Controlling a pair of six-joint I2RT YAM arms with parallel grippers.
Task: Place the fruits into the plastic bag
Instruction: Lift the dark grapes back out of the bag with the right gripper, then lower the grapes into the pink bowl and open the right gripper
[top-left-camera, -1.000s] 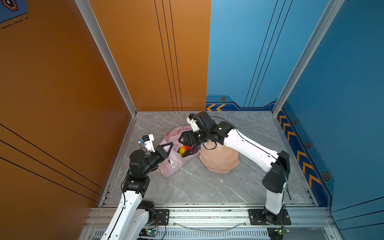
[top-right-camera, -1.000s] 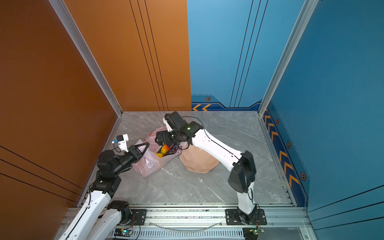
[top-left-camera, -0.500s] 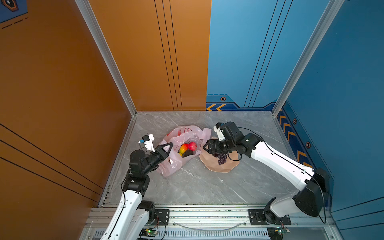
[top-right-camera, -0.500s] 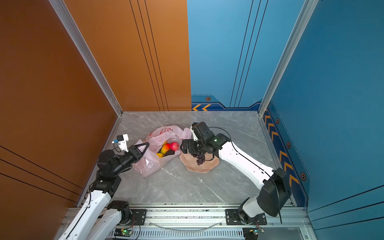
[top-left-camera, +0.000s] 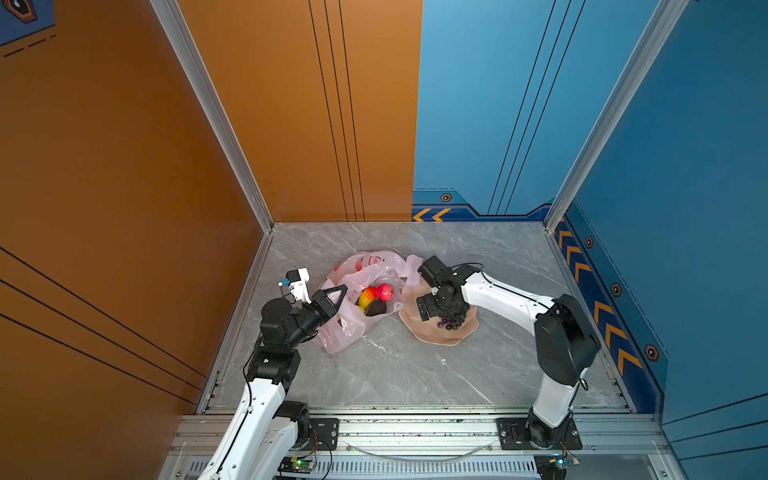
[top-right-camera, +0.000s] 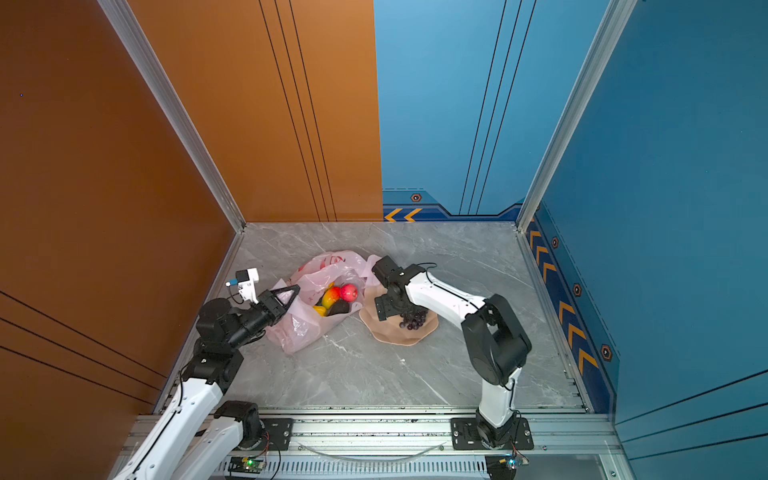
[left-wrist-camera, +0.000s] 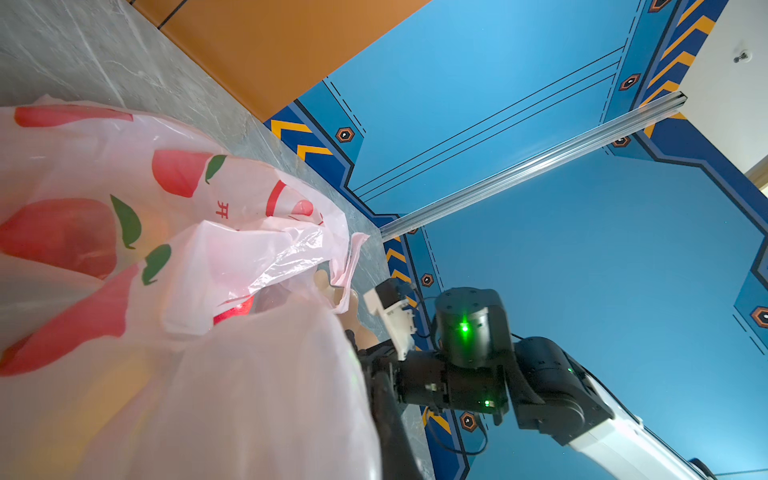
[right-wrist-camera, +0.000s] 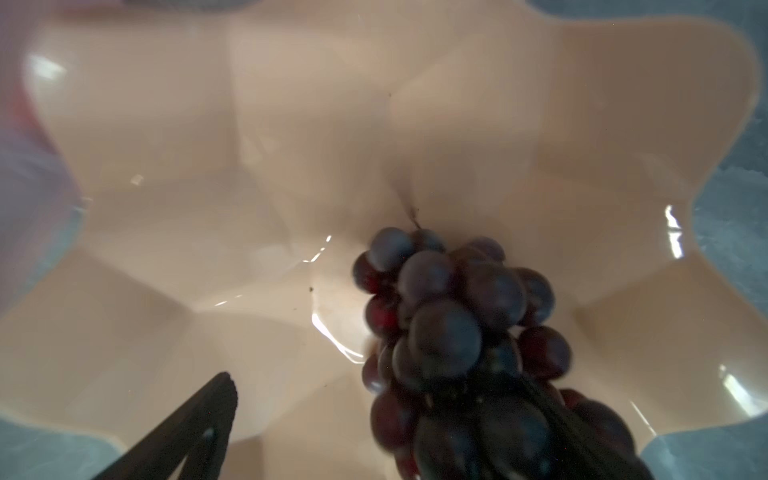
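Of my two arms, the left was nearer. The left jaws were pressed together on the near rim of the one plastic bag (top-left-camera: 349, 332), holding its mouth up off the grey marble surface (top-left-camera: 395, 374). Through that mouth I counted four fruits inside. There was one dark avocado (top-left-camera: 376, 308), one red-yellow mango (top-left-camera: 367, 296) and one red apple (top-left-camera: 385, 292). The fourth was a yellow piece (top-right-camera: 320, 310), half hidden beside the mango, that I could not name.

Just to the right of the bag sat one peach scalloped bowl (top-left-camera: 432, 336). One purple grape bunch (top-left-camera: 451, 322) lay in it, the only fruit there. The right jaws hung over the bowl, spread wide. In the right wrist view one finger (right-wrist-camera: 195, 419) stood over bare bowl and the other was down among the grapes, gripping nothing.

Farther back, a flap (top-left-camera: 411, 268) of the bag lay against the bowl's far edge, and the bag's red-printed far side (top-left-camera: 372, 262) sat crumpled.
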